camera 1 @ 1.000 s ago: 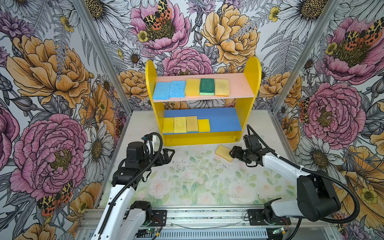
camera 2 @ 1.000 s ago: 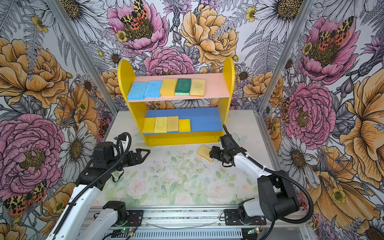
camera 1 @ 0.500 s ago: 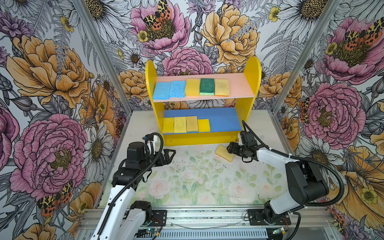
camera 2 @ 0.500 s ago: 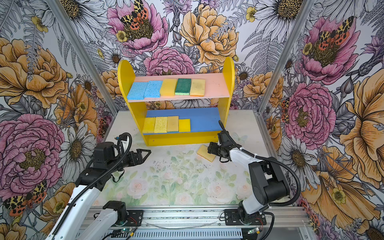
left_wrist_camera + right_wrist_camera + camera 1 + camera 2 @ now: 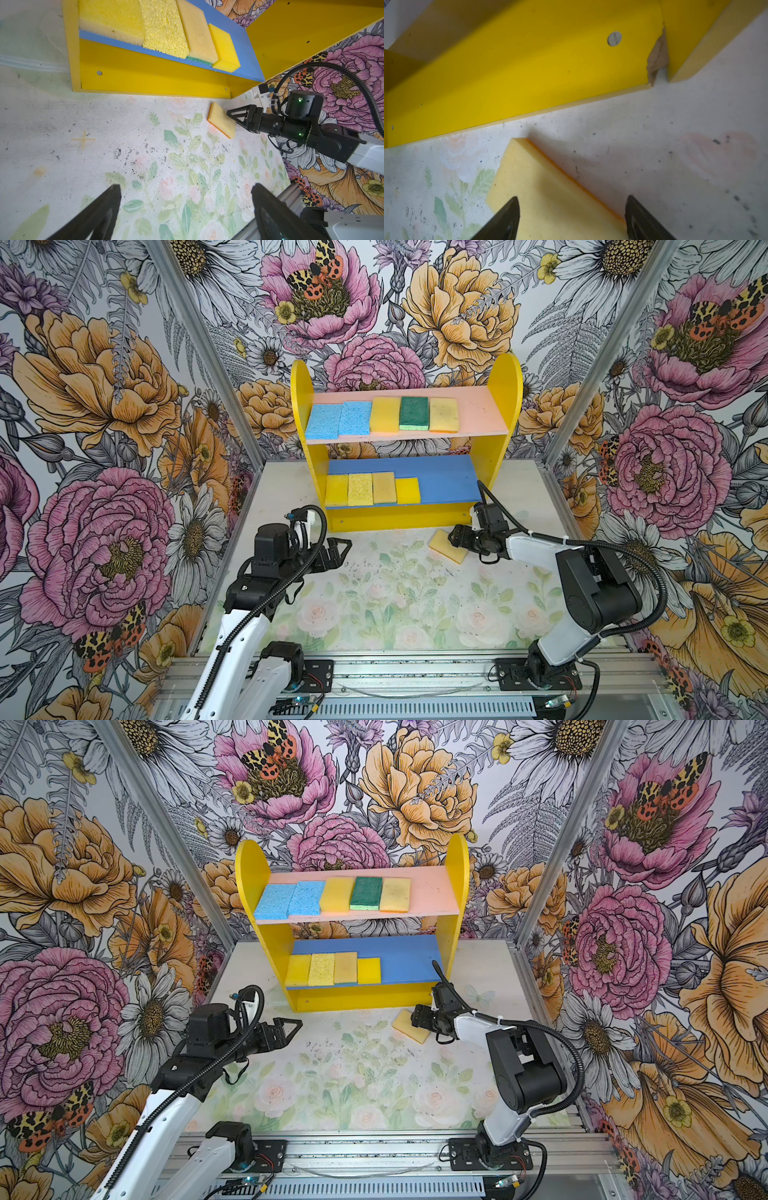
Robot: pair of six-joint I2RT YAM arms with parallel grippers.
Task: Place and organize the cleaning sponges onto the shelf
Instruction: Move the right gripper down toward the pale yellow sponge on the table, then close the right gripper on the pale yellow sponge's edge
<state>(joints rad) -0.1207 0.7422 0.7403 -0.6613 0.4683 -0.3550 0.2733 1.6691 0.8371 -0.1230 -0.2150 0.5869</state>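
The left gripper (image 5: 340, 551) idles spread wide; at the shelf's (image 5: 399, 517) 5 o'clock the last loose sponge (image 5: 445, 548) lies on the tabletop (image 5: 395, 597), and the right gripper (image 5: 454, 540), jaws apart, has edged in over it, so the final pickup seems next.

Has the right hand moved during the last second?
Yes: the right hand has shifted left, closer to the shelf, and now reaches over the loose sponge.

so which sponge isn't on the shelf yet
The pale yellow sponge lying on the table in front of the shelf; the rest lie on its boards.
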